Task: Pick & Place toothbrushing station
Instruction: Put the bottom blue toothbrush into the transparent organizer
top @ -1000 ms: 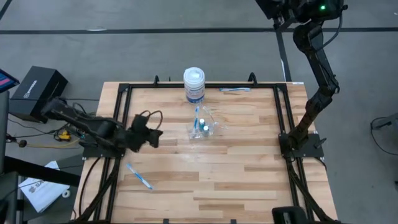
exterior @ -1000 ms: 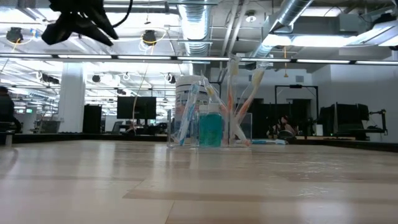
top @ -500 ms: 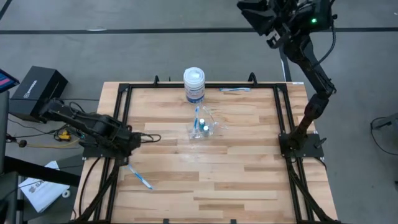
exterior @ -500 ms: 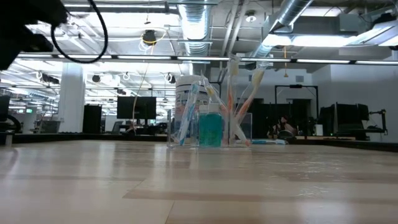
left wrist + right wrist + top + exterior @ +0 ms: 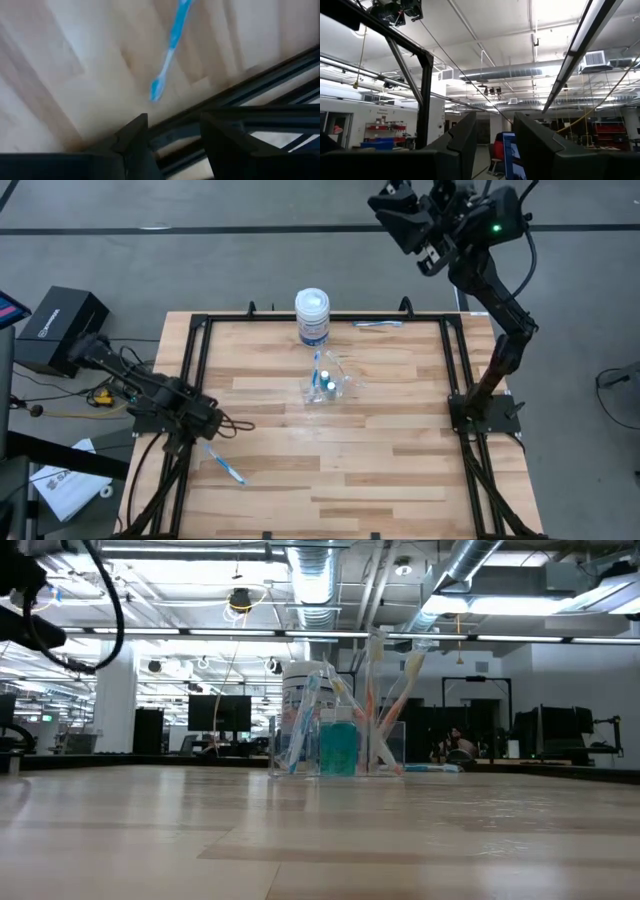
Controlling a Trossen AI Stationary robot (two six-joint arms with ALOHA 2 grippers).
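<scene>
Two loose toothbrushes [image 5: 224, 463]; one holder [image 5: 327, 383]

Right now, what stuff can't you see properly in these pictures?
- Clear holder: what it holds looks tiny in the high view; in the low view the items overlap, so I can't count them.
- Left gripper: folded at the table's left edge in the high view, its fingers hidden by the arm.
- Loose toothbrush: blurred and cut off by the left wrist picture's edge.
- Second toothbrush near the back rail: too small for detail.
- White jar: label unreadable.
</scene>
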